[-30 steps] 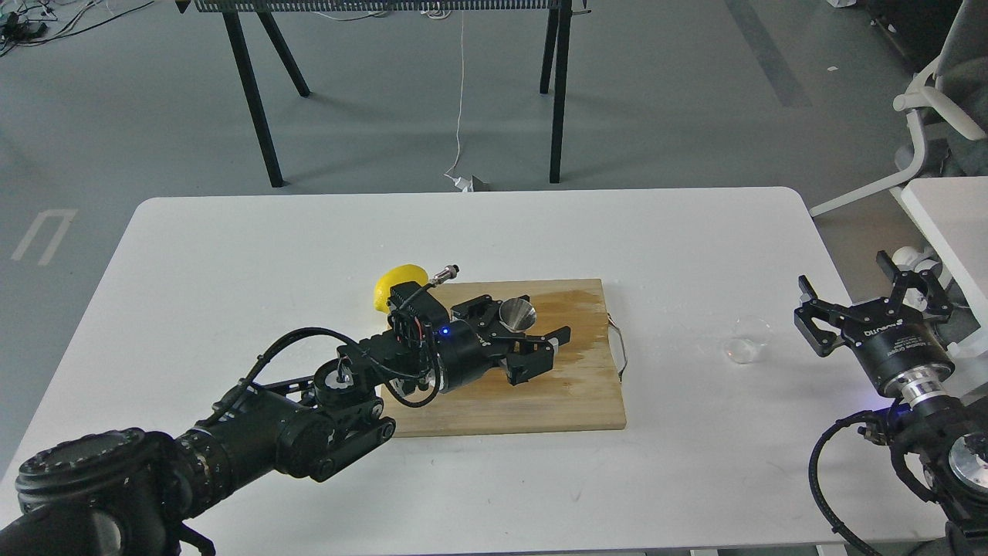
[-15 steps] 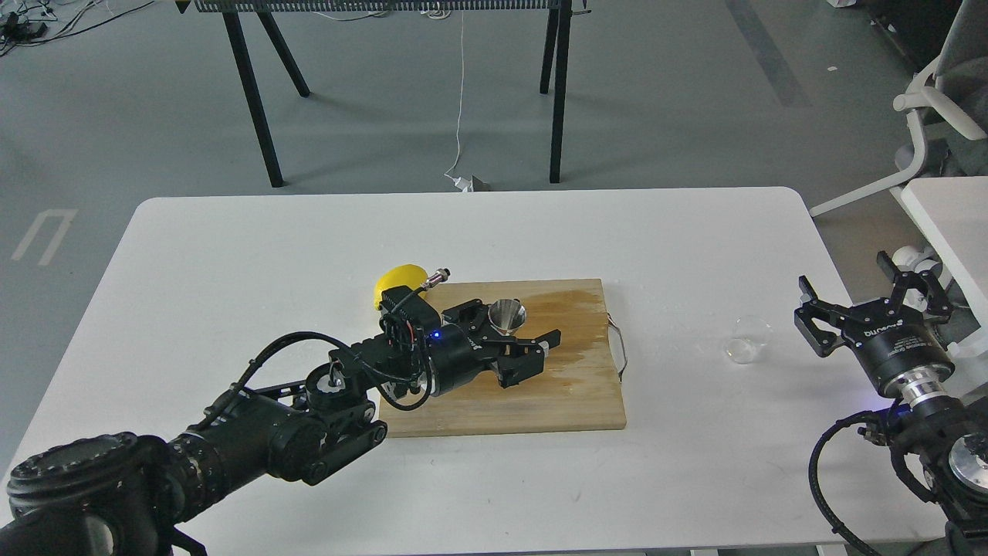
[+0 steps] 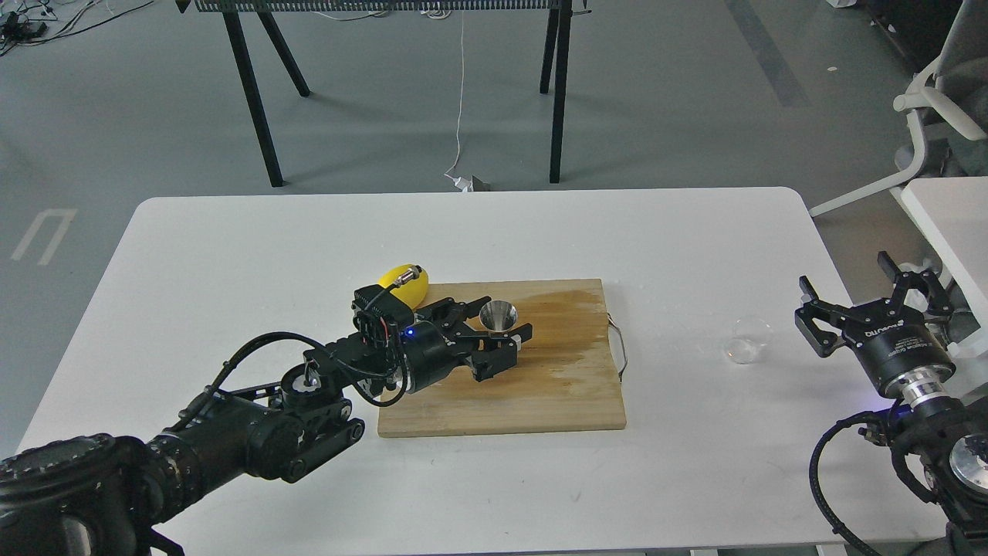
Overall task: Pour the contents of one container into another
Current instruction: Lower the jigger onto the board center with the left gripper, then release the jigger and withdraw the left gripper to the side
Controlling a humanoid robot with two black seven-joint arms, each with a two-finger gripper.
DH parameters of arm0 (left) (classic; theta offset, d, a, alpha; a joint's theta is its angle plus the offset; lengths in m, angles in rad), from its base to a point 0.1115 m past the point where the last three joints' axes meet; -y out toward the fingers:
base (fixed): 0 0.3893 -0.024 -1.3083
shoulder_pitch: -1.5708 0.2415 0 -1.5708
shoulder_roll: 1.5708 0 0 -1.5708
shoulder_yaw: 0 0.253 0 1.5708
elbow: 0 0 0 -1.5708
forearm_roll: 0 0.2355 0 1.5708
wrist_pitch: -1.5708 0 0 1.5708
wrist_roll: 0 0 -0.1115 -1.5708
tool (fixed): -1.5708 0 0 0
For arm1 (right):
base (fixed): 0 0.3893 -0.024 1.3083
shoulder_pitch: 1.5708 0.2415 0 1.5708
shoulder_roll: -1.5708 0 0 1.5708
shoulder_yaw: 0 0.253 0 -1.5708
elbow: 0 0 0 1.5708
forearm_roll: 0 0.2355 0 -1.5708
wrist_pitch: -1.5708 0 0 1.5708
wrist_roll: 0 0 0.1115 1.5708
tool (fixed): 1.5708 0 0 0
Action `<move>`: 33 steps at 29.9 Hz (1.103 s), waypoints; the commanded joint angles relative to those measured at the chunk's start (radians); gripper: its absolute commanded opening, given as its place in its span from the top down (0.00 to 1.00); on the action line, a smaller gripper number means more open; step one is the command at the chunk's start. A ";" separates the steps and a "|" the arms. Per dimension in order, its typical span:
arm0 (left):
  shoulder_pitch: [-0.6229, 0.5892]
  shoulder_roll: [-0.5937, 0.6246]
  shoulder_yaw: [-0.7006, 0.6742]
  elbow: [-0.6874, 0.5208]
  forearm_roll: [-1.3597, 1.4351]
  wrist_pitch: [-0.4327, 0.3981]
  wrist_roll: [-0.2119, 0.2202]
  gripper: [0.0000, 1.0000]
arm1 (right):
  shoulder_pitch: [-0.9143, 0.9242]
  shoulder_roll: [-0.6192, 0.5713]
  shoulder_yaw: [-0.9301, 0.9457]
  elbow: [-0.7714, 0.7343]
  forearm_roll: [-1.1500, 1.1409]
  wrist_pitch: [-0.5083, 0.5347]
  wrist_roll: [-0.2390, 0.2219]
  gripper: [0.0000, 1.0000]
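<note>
White tabletop (image 3: 231, 255) fills most of the frame, with grey floor and black trestle legs (image 3: 251, 93) across the top. At the right of the table, standing alone on the bare surface, is the small clear glass cup (image 3: 750, 340), upright, with its round rim facing up. Just right of it, near but not touching, hangs the right gripper (image 3: 876, 289), its jaws spread wide and holding nothing. Well to the left, at the centre of the frame, lies a wooden cutting board (image 3: 540, 386) with a darker wet-looking patch on its upper right part and a thin metal handle at its right edge. The steel jigger (image 3: 498, 316) stands upright on the upper middle part of the board, open cone upward. The left gripper (image 3: 494, 332) reaches in from the lower left, its jaws spread on either side of the jigger; whether they touch it I cannot tell. A yellow lemon (image 3: 403, 284) sits just behind the gripper's body, at the board's upper left corner.
</note>
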 commanded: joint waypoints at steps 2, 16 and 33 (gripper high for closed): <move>0.020 0.018 0.002 -0.009 0.001 0.005 0.000 0.09 | -0.006 0.000 0.001 0.001 0.001 0.000 0.000 0.01; 0.062 0.121 -0.008 -0.105 0.000 0.012 0.000 0.09 | -0.012 0.000 0.001 0.001 0.001 0.000 0.000 0.01; 0.131 0.387 -0.026 -0.380 -0.139 0.018 0.000 0.09 | -0.025 -0.014 0.012 0.054 0.003 0.000 -0.002 0.01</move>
